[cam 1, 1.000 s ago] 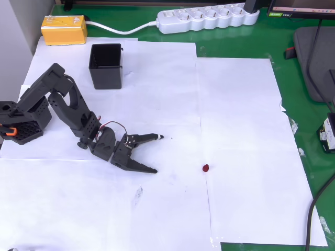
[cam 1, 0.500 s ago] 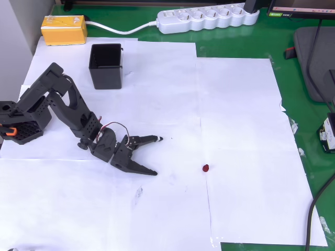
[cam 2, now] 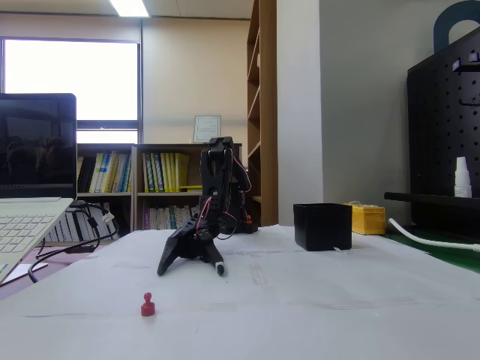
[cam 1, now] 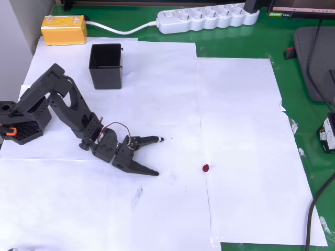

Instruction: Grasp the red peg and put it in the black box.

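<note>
Claw (cam 1: 157,156) hangs low over the counter (cam 1: 241,120), spread and empty, aimed at the red peg (cam 1: 205,168). Black box (cam 1: 105,66) waits well apart behind.

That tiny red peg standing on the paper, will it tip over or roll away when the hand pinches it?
The tiny dark red plastic-looking peg stands upright with a round head on a narrow base, so a nudge would probably topple it. It looks stiff and light, and may skid on the smooth white paper sheets. The open black hand probably needs good centring.
</note>
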### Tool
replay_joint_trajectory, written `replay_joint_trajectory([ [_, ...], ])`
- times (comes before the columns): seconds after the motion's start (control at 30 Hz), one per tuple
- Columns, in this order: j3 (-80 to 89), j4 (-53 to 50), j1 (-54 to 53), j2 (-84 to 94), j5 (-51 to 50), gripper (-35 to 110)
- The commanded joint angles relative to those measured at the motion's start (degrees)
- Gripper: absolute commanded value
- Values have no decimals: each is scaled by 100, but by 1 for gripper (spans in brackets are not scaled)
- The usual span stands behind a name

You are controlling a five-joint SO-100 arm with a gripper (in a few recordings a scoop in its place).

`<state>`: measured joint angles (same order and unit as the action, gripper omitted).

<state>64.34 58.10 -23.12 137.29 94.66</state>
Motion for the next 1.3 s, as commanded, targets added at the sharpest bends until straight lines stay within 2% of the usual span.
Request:
replay_joint_trajectory([
  [0.0,712,-9,0,229,18,46],
  [0.1,1151,-35,35,483,-26,46],
  [0.3,2215,-1107,53,738,-35,46],
  [0.73,4245,-2021,158,1696,-220,46],
  [0.93,5142,-2892,185,1978,-264,46],
  [1.27,6284,-3428,220,2540,-352,46],
])
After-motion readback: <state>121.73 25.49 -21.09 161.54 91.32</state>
